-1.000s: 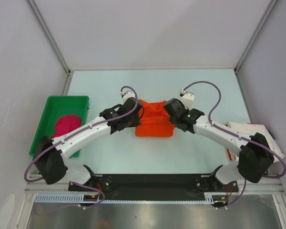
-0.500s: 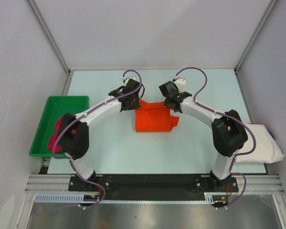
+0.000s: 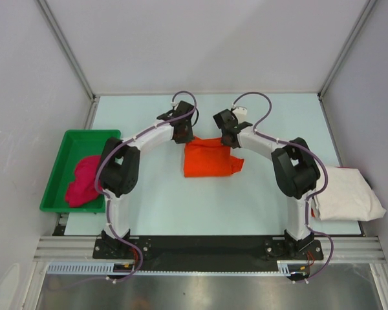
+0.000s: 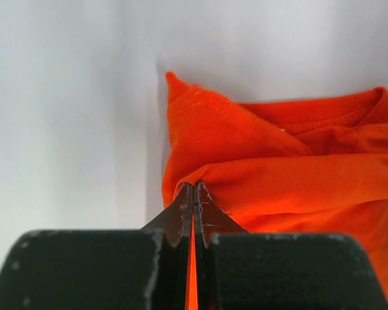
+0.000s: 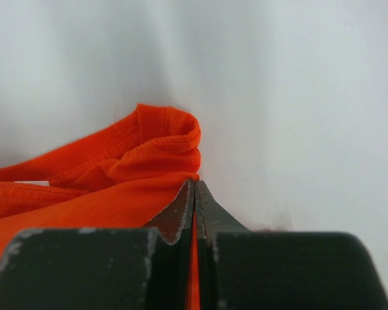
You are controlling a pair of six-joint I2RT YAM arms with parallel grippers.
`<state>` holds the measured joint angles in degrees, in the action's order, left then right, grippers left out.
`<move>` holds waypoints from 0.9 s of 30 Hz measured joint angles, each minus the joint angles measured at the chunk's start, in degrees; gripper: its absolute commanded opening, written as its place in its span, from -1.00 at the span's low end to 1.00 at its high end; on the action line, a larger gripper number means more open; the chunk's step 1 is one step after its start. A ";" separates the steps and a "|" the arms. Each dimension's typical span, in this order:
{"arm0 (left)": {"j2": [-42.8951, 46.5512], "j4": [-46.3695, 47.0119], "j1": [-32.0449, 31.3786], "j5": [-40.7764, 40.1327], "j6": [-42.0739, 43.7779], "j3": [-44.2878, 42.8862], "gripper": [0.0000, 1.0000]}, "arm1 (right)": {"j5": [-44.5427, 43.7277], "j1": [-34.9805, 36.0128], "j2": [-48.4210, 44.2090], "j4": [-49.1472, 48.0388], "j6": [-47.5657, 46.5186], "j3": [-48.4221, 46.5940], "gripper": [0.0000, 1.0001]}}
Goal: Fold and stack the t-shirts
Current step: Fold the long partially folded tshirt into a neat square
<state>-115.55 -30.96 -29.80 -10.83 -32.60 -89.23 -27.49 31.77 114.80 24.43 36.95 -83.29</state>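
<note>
The orange t-shirt (image 3: 209, 159) lies partly folded in the middle of the table. My left gripper (image 3: 183, 137) is shut on its far left corner, and orange cloth (image 4: 258, 168) shows pinched between the closed jaws (image 4: 194, 187). My right gripper (image 3: 229, 139) is shut on the far right corner, with the orange cloth (image 5: 116, 174) caught in the jaws (image 5: 194, 184). A magenta-pink t-shirt (image 3: 83, 181) sits crumpled in the green tray (image 3: 77, 139). At the right edge of the table lies an off-white t-shirt (image 3: 346, 194), folded.
Both arms arch from their bases at the near edge toward the table's far middle. The green tray stands at the left edge. Grey walls and metal frame posts close in the table at the back and sides.
Both grippers have moved away from me toward the far side, carrying the near edge of the orange t-shirt over it. The grippers have come down and are now lower.
</note>
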 measured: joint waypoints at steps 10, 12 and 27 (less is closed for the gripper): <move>2.69 0.48 0.85 -0.04 1.18 -3.72 -0.19 | -0.55 -0.15 -2.84 -2.51 -3.10 -1.09 0.12; 5.16 0.70 0.87 0.13 1.09 -2.91 -0.20 | -0.68 0.94 -5.99 -2.73 -3.39 0.94 0.04; 6.78 7.91 -1.27 5.60 0.20 7.85 -0.74 | 3.39 7.67 -1.73 -6.49 -0.31 6.19 -0.96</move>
<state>-108.77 -23.05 -31.07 -5.23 -32.40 -81.38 -24.10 39.44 113.08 17.93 36.64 -77.10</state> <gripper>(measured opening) 0.142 0.033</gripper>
